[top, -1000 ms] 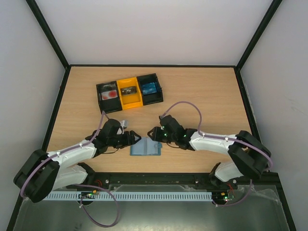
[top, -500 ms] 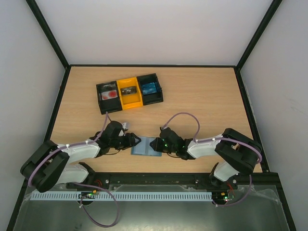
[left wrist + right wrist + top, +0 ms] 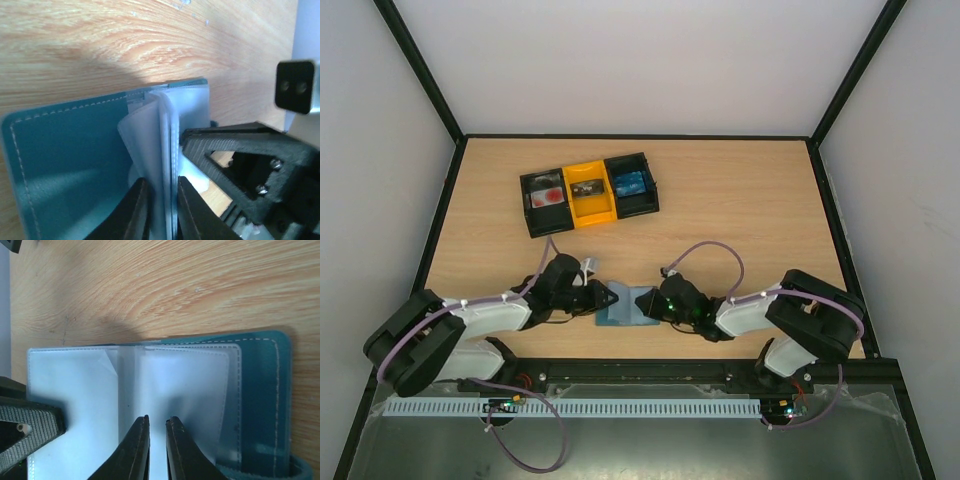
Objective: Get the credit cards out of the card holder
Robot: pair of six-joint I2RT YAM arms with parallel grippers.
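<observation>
Slate-blue bifold card holder (image 3: pixel 620 314) sits between the two tools

left tool (image 3: pixel 161 187) pinches its clear sleeves (image 3: pixel 167 125), right tool (image 3: pixel 158 422): can't tell

Your arms (image 3: pixel 485 315) are wearing white shells, black joints, lilac cables (image 3: pixel 708 246). Right gripper (image 3: pixel 158 422) is showing glossy black fingers (image 3: pixel 137 450).

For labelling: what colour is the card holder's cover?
The card holder is teal with pale stitching; right wrist view shows it best.

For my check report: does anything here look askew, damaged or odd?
Nothing is damaged or spilled. Only the clear sleeves of the open card holder stand up, pinched in the left gripper.
</observation>
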